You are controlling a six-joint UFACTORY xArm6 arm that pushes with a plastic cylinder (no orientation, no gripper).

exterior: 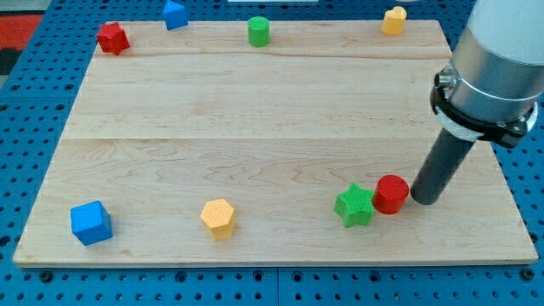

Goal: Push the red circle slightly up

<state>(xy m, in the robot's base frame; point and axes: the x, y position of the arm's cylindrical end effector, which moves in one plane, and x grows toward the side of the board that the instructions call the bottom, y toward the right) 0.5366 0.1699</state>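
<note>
The red circle [391, 194] is a short red cylinder near the view's bottom right of the wooden board [255, 110]. It touches the green star [354, 205] on its left. My tip [426, 199] is the lower end of the dark rod. It stands just to the right of the red circle, touching it or nearly so. The rod rises to the grey arm at the view's upper right.
A yellow hexagon [218, 218] and a blue cube [91, 223] lie along the view's bottom. A red block [112, 38], a blue block [175, 14], a green cylinder [258, 31] and a yellow block [393, 20] lie along the top edge.
</note>
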